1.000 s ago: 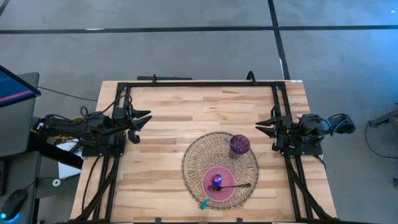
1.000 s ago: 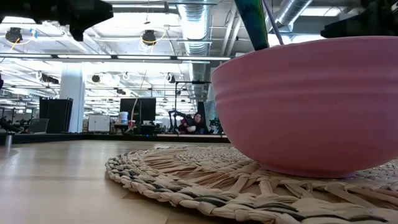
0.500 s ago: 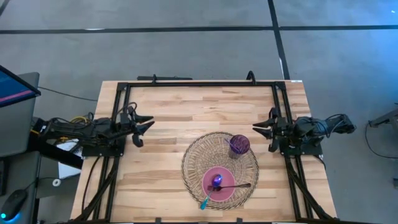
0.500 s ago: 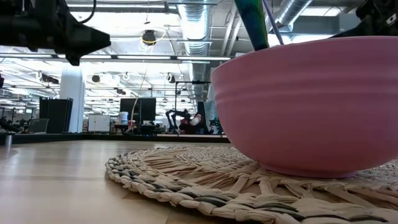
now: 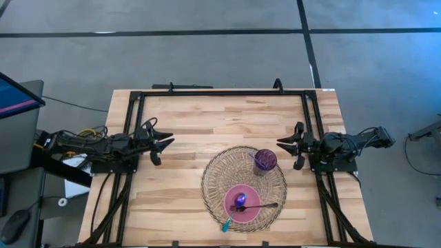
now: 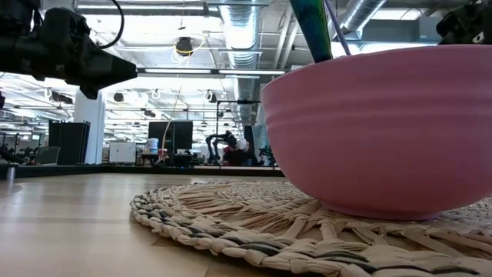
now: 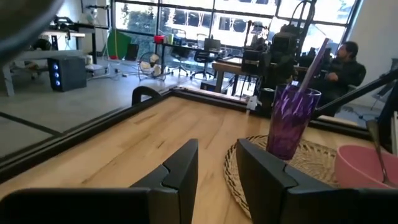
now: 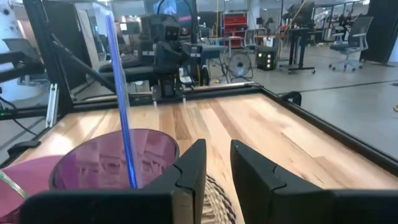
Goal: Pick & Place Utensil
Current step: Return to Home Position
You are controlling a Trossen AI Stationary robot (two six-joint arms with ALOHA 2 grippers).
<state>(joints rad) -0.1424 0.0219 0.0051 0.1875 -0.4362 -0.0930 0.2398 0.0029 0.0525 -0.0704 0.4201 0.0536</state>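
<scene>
Pink bowl (image 5: 256,215): on the woven mat's near half, close to the table's front edge.
Spoon (image 5: 258,205): in the bowl, lying across it, handle out over the right rim.
Teal-handled utensil (image 5: 226,223): also in the bowl, handle sticking out over the near-left rim.
Woven mat (image 5: 219,172): flat on the table, right of centre.
Violet cup (image 5: 265,160): upright on the mat's far-right part, behind the bowl, not touching it.
Blue straw (image 8: 121,93): standing in the cup, slightly tilted.
Right end effector (image 8: 217,158): above the table just right of the cup, pointing at it. Fingers slightly apart, holding nothing.
Left end effector (image 7: 217,165): raised over the table's left side, well apart from the mat, facing the cup. Fingers apart, empty.
Table (image 5: 186,117): light wood planks, black frame (image 5: 220,93) round the far edge and sides.
Person (image 7: 345,65): seated in the room beyond the table.
</scene>
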